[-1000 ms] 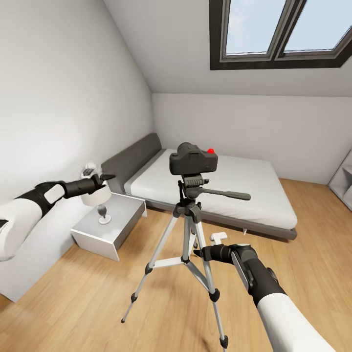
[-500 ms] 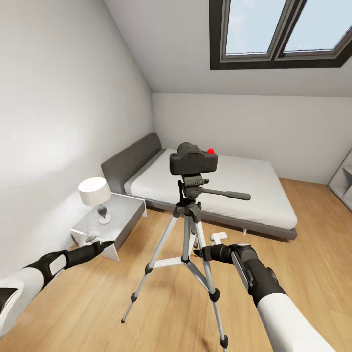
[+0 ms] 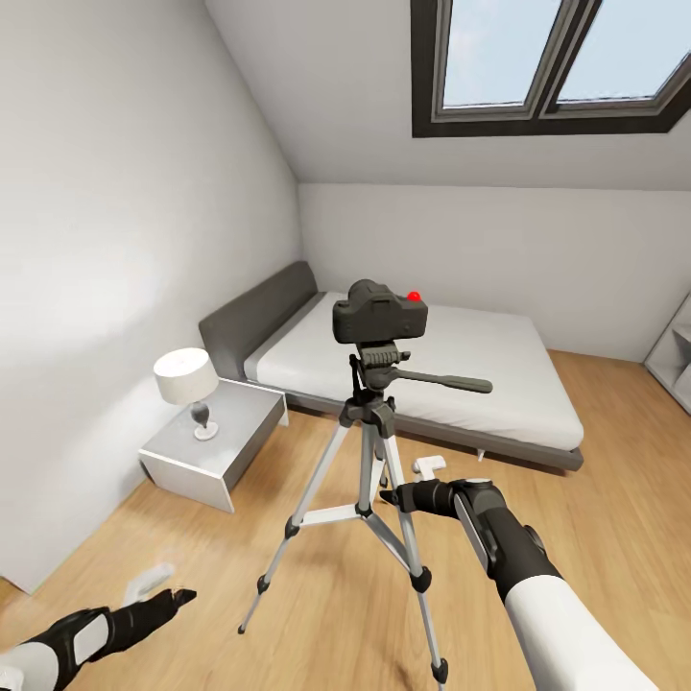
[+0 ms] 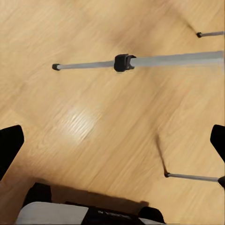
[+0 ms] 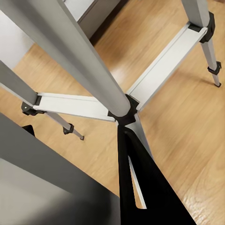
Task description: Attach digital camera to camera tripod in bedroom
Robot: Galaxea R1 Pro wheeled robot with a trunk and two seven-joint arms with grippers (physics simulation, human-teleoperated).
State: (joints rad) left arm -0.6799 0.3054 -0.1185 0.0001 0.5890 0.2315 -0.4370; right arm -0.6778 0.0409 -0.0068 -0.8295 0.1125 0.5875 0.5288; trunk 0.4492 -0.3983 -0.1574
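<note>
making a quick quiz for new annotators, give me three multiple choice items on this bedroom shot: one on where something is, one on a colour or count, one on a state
1. Where is the digital camera?
A. on the bed
B. on top of the camera tripod
C. on the nightstand

2. What colour is the dot on the camera's top?
A. red
B. green
C. blue

3. What is the left end effector holding?
A. the lamp
B. a tripod leg
C. nothing

Answers:
1 B: the head view shows the camera seated on the head of the camera tripod, in front of the bed.
2 A: a bright red dot shows at its upper right corner.
3 C: it hangs low over the wood floor, and the left wrist view shows its fingers spread wide with bare floor between them.
</note>
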